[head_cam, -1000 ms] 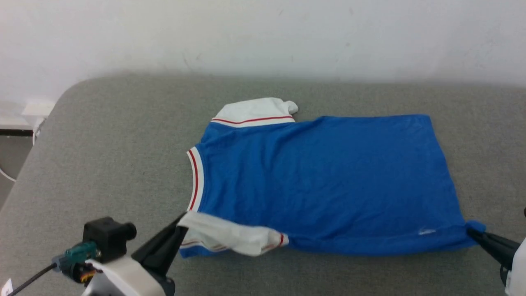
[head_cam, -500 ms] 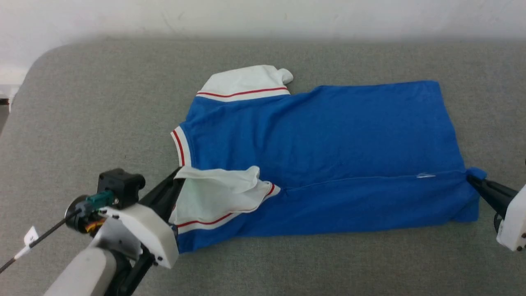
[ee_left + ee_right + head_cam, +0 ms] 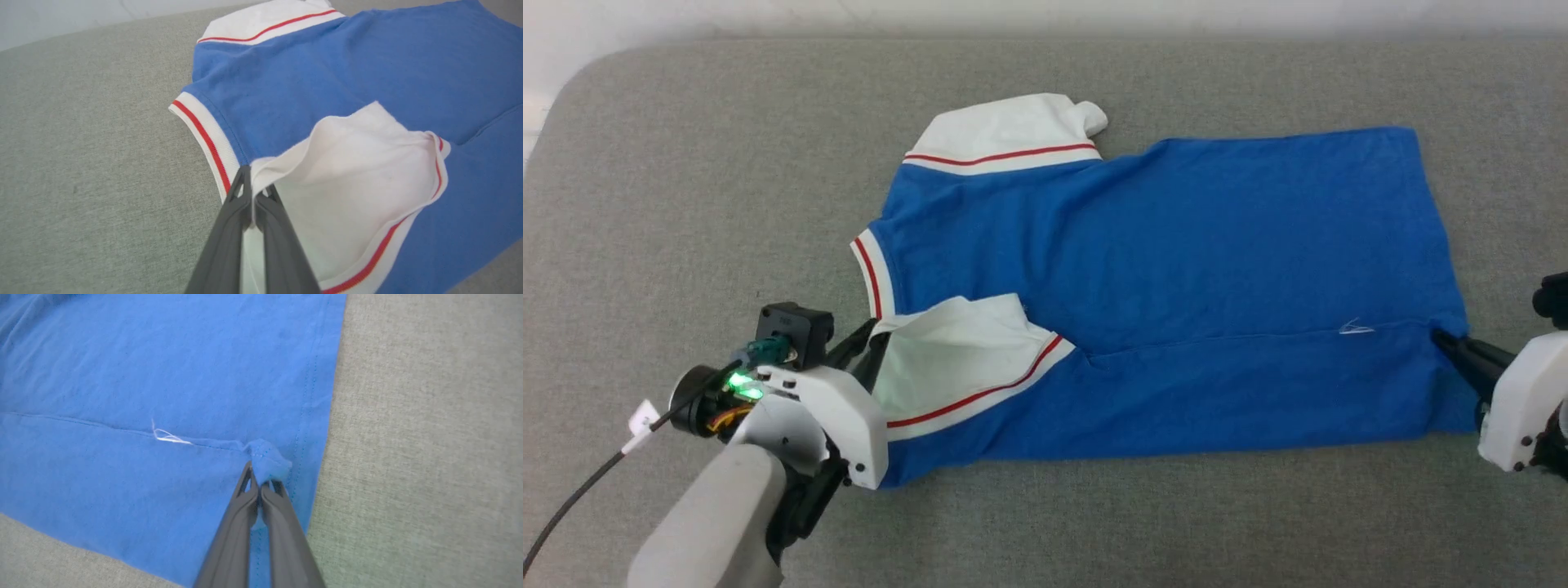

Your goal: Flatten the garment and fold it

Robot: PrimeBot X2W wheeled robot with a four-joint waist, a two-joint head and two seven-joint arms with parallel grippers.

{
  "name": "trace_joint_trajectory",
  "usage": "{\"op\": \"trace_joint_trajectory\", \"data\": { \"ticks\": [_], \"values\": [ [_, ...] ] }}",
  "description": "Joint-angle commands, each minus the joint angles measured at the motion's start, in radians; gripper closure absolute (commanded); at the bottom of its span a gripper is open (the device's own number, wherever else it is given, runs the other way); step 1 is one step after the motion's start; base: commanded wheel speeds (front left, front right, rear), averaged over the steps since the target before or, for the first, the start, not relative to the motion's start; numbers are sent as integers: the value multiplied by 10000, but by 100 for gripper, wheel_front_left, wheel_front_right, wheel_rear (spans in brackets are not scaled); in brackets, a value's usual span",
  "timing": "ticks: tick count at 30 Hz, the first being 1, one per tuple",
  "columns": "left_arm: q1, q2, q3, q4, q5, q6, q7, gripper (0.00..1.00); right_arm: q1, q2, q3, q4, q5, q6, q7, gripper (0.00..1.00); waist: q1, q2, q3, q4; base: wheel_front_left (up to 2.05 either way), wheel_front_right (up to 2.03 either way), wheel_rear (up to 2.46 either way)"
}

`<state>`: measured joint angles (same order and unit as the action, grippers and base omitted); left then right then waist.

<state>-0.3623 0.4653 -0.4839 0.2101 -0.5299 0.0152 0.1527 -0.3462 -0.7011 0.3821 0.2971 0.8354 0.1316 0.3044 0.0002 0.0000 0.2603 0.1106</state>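
The shirt [image 3: 1176, 245] is plain royal blue, with white sleeves [image 3: 1005, 122] each crossed by a thin red stripe near the cuff, a white collar [image 3: 869, 273] carrying one red stripe, and a small loop of white thread [image 3: 1356, 329] on the blue. The surface [image 3: 727, 163] under it is mottled grey. The left gripper [image 3: 876, 328] and right gripper [image 3: 1439, 336] have dark grey fingers [image 3: 229, 245] and white housings [image 3: 845, 412], and a green light [image 3: 739, 381] glows on the left one.

Bright, even, soft light.
Faint shadows; head view's top edge washes out pale; wrist views bend at their edges, softest at the bottom.
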Motion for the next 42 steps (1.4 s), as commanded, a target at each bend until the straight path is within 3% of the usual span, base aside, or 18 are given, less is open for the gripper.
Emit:
{"op": "trace_joint_trajectory", "data": {
  "ticks": [1,8,14,20,25,30,42],
  "values": [
    [-222,-169,-34,209,86,109,-140,0,-162,182,-1,129,-51,-9,-98,0,-2,0,-70,14,0,0,0],
    [-7,-628,104,605,-363,126,-609,0,-57,332,-29,284,-491,-9,-264,0,-2,0,-664,104,0,0,0],
    [670,-940,387,132,-827,513,-866,0,411,1016,-756,355,-1178,-9,-86,0,-2,0,-1218,122,0,0,0],
    [1751,-945,511,-786,-993,1416,-478,0,1409,2369,-2699,367,-3067,-9,1062,0,-2,0,-1636,120,0,0,0],
    [2561,-809,378,-1530,-899,2222,219,0,2219,3675,-4360,-552,-4481,-9,2265,0,-2,0,-1645,107,0,0,0],
    [2896,-574,116,-1881,-675,2913,1249,0,2707,4561,-5191,-1785,-5174,-9,3140,0,-2,0,-1395,68,0,0,0],
    [2544,-298,-64,-1509,-247,3558,2122,0,2729,5077,-5838,-3214,-5663,-9,3848,0,-2,0,-523,-176,0,0,0]
  ]
}}
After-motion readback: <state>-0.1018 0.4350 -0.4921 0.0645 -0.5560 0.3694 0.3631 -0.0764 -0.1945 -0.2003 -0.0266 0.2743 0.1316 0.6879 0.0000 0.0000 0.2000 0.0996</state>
